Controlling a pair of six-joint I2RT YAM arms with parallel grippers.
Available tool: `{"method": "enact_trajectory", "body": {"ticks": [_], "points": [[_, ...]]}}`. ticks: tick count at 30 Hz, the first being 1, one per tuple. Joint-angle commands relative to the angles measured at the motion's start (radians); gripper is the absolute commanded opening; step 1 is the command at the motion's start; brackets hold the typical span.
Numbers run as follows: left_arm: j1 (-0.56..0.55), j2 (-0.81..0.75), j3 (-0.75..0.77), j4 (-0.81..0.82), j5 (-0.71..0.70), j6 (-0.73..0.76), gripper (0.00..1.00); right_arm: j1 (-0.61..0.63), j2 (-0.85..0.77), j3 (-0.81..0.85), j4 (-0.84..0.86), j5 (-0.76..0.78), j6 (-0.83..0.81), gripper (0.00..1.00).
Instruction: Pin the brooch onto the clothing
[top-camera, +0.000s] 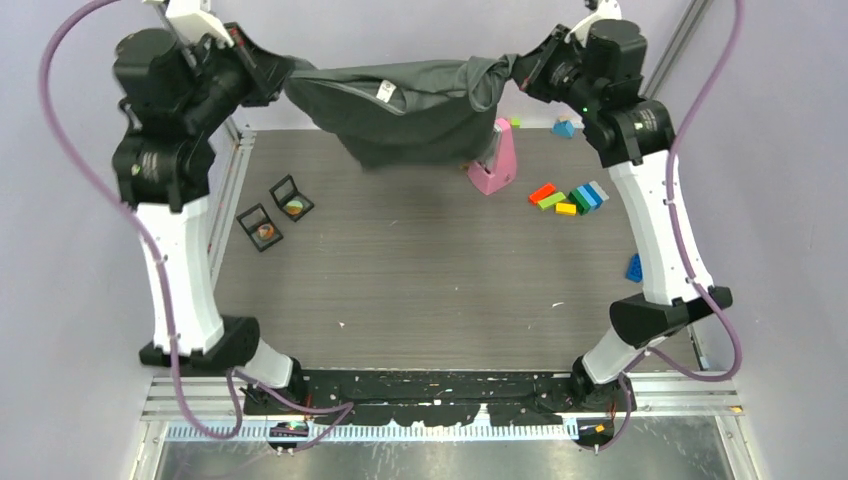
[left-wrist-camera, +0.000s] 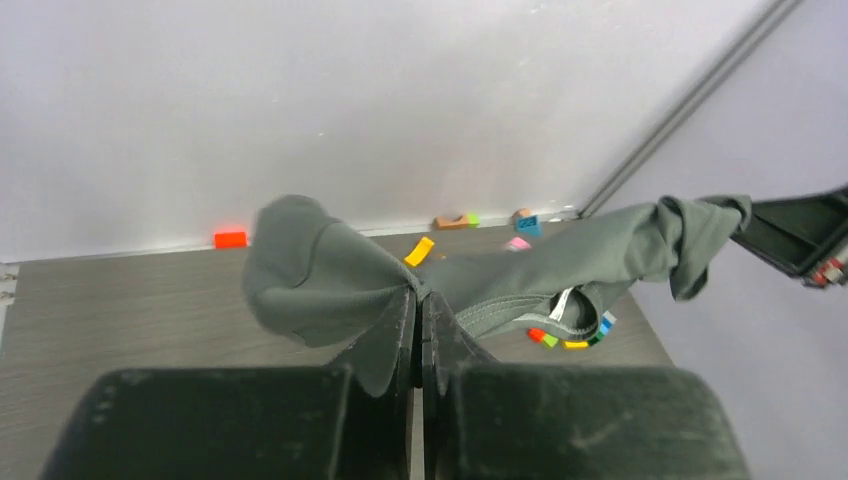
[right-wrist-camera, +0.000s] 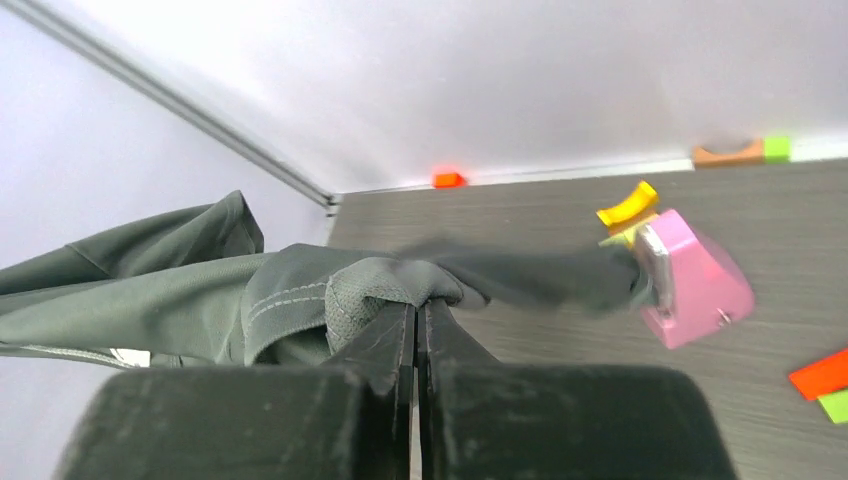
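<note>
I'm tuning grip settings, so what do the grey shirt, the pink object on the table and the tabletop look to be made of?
The shirt: soft matte fabric, perhaps cotton knit; it sags, bunches and shows stitched seams. The pink object: likely hard plastic, smooth with a slight sheen and crisp edges. The tabletop: seemingly matte grey wood-grain laminate, with fine streaks.
</note>
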Motion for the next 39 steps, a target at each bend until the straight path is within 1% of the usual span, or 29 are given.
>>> {"method": "enact_trajectory", "body": {"ticks": [1,2,3,5,6,7,8,9,10,11,12,13,14,15,16,17,18,19,21,23,26,27,28,30,31,32,36,37,39], "points": [[0.005,-0.2,-0.182,0.059,0.065,-0.006,0.0,0.0,-0.093,0.0,0.038,-0.104,-0.005,0.0],[0.005,-0.255,-0.268,0.057,0.064,-0.012,0.0,0.0,-0.139,-0.092,0.039,-0.111,-0.001,0.0],[0.006,-0.336,-0.389,0.051,0.066,-0.018,0.0,0.0,-0.17,-0.149,0.039,-0.119,0.0,0.0],[0.005,-0.467,-0.585,0.029,0.074,-0.049,0.0,0.001,-0.317,-0.42,0.041,-0.117,0.012,0.0],[0.006,-0.541,-0.688,0.019,0.087,-0.063,0.0,0.001,-0.359,-0.492,0.041,-0.11,0.022,0.0],[0.006,-0.617,-0.813,0.008,0.101,-0.102,0.0,0.0,-0.444,-0.65,0.04,-0.096,0.048,0.0],[0.005,-0.703,-0.938,-0.001,0.116,-0.14,0.0,0.0,-0.484,-0.733,0.037,-0.079,0.064,0.0],[0.005,-0.786,-1.065,-0.01,0.135,-0.176,0.0,0.0,-0.558,-0.877,0.032,-0.068,0.096,0.0],[0.005,-0.868,-1.199,-0.017,0.176,-0.213,0.06,0.0,-0.59,-0.949,0.013,-0.033,0.114,0.02],[0.006,-0.946,-1.325,-0.025,0.206,-0.247,0.19,0.0,-0.645,-1.073,0.002,-0.012,0.135,0.13],[0.005,-1.016,-1.43,-0.041,0.249,-0.279,0.41,0.0,-0.665,-1.125,-0.021,0.053,0.141,0.22],[0.006,-1.104,-1.518,-0.066,0.289,-0.307,0.65,-0.001,-0.694,-1.209,-0.036,0.094,0.146,0.48],[0.005,-1.166,-1.582,-0.102,0.295,-0.337,0.77,-0.001,-0.704,-1.236,-0.069,0.171,0.146,0.6],[0.006,-1.221,-1.645,-0.117,0.295,-0.366,0.86,-0.001,-0.714,-1.273,-0.085,0.203,0.142,0.77],[0.005,-1.272,-1.674,-0.121,0.297,-0.391,0.95,-0.001,-0.717,-1.283,-0.111,0.245,0.14,0.81],[0.005,-1.307,-1.689,-0.12,0.297,-0.411,0.99,-0.001,-0.72,-1.293,-0.119,0.256,0.138,0.86],[0.005,-1.327,-1.697,-0.113,0.293,-0.425,0.99,0.0,-0.722,-1.295,-0.124,0.26,0.138,0.87],[0.005,-1.326,-1.699,-0.096,0.294,-0.433,1.0,-0.001,-0.725,-1.296,-0.123,0.255,0.137,0.9],[0.006,-1.283,-1.696,-0.058,0.308,-0.423,1.0,0.0,-0.724,-1.295,-0.111,0.227,0.137,0.92],[0.005,-1.205,-1.681,-0.035,0.316,-0.382,1.0,0.0,-0.721,-1.299,-0.1,0.177,0.139,0.93],[0.005,-1.111,-1.656,0.003,0.284,-0.307,1.0,0.0,-0.717,-1.324,-0.071,0.097,0.136,0.89],[0.005,-1.08,-1.653,0.03,0.275,-0.297,1.0,0.001,-0.713,-1.345,-0.05,0.04,0.133,0.87],[0.004,-1.054,-1.656,0.061,0.269,-0.293,1.0,0.003,-0.704,-1.356,-0.041,0.013,0.132,0.83],[0.004,-1.009,-1.67,0.134,0.267,-0.304,1.0,0.021,-0.686,-1.385,-0.015,-0.029,0.138,0.78],[0.004,-0.987,-1.681,0.174,0.271,-0.313,1.0,0.046,-0.679,-1.4,0.002,-0.033,0.142,0.76],[0.004,-0.96,-1.694,0.217,0.272,-0.324,1.0,0.064,-0.666,-1.414,0.012,-0.028,0.155,0.73],[0.004,-0.878,-1.757,0.361,0.262,-0.344,1.0,0.189,-0.606,-1.433,0.075,0.048,0.206,0.65],[0.004,-0.859,-1.769,0.387,0.255,-0.346,1.0,0.229,-0.592,-1.435,0.092,0.095,0.214,0.64],[0.003,-0.827,-1.795,0.43,0.239,-0.346,1.0,0.271,-0.55,-1.441,0.124,0.14,0.232,0.63]]}}
